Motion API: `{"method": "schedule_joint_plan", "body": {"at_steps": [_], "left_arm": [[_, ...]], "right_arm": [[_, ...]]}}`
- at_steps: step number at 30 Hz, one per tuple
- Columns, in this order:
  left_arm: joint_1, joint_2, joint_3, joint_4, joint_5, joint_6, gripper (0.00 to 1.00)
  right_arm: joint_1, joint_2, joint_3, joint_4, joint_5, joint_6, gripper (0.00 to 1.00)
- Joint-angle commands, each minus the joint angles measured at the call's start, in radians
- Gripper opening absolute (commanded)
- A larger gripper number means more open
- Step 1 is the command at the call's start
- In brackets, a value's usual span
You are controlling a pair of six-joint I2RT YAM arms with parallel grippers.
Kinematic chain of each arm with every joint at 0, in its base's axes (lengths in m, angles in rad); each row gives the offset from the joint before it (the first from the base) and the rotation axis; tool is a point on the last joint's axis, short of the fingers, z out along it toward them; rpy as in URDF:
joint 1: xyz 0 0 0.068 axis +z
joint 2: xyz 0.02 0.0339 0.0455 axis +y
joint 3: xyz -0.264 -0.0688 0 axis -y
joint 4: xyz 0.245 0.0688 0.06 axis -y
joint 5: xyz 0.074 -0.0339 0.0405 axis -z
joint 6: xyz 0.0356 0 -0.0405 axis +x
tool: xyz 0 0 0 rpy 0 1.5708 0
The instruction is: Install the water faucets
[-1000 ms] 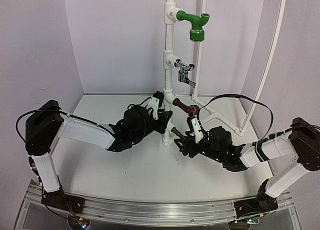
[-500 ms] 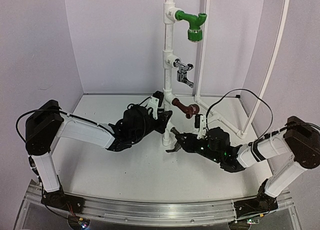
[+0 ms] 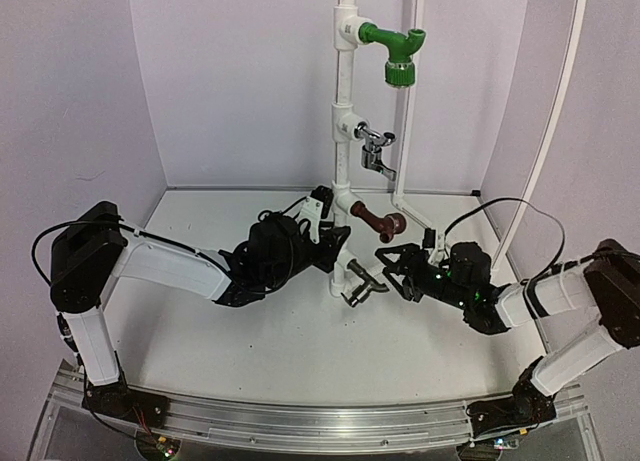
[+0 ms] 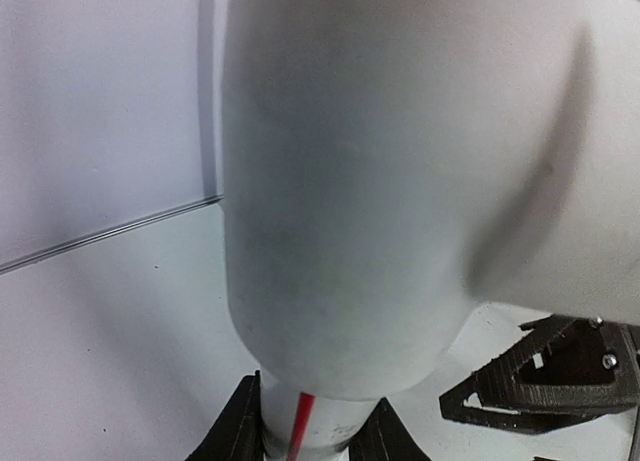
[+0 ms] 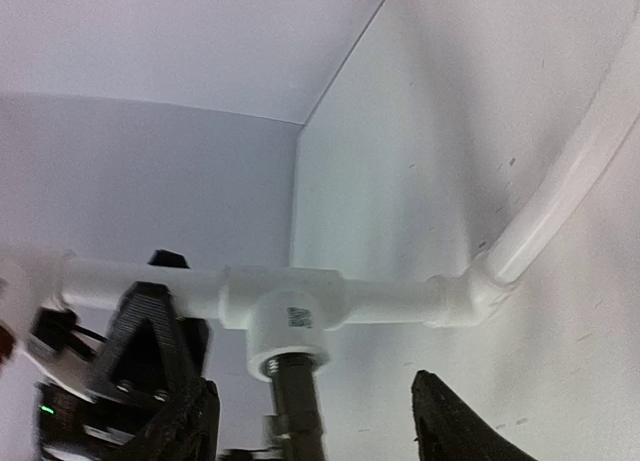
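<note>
In the centre of the top view, the dark faucet (image 3: 357, 278) sits threaded into the lowest tee (image 5: 285, 326) of the white pipe (image 3: 345, 91). Above it come the brown faucet (image 3: 380, 221), silver faucet (image 3: 375, 151) and green faucet (image 3: 395, 51). The left gripper (image 3: 328, 243) is closed on the pipe, with its fingers (image 4: 240, 431) against both sides. The right gripper (image 3: 390, 266), just right of the dark faucet, stands open and holds nothing, its fingers (image 5: 450, 426) clear of the faucet.

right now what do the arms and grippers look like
Left arm and right arm: white links, bulky black joints, a looping black cable on each. Left gripper and right gripper: black, angular fingers. Green light on the right wrist.
</note>
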Motion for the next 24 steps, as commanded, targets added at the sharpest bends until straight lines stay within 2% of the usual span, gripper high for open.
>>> {"method": "schedule_joint_plan", "body": {"at_steps": [1, 2, 4, 7, 10, 13, 16, 18, 24], "left_arm": [[0.019, 0.01, -0.036, -0.167, -0.034, -0.08, 0.0], [0.019, 0.014, -0.035, -0.167, -0.033, -0.08, 0.0], [0.019, 0.019, -0.031, -0.168, -0.03, -0.079, 0.0], [0.019, 0.023, -0.026, -0.169, -0.028, -0.076, 0.0], [0.019, 0.023, -0.024, -0.168, -0.028, -0.076, 0.0], [0.019, 0.025, -0.022, -0.169, -0.028, -0.075, 0.0], [0.019, 0.027, -0.022, -0.169, -0.027, -0.076, 0.0], [0.019, 0.025, -0.021, -0.169, -0.025, -0.077, 0.0], [0.019, 0.024, -0.023, -0.169, -0.023, -0.076, 0.0]], "right_arm": [[0.033, -0.169, 0.147, -0.483, 0.018, -0.754, 0.7], [0.059, -0.211, 0.151, -0.533, 0.072, -0.888, 0.72], [0.098, -0.287, 0.106, -0.514, 0.12, -1.123, 0.76], [0.104, -0.38, 0.066, -0.519, 0.086, -1.359, 0.82], [0.122, -0.426, 0.08, -0.621, 0.017, -1.579, 0.83], [0.218, -0.469, 0.038, -0.622, 0.049, -1.816, 0.85], [0.297, -0.485, -0.018, -0.548, 0.099, -2.048, 0.87], [0.328, -0.462, -0.016, -0.524, 0.129, -2.151, 0.85], [0.345, -0.329, 0.051, -0.533, 0.243, -2.316, 0.81]]}}
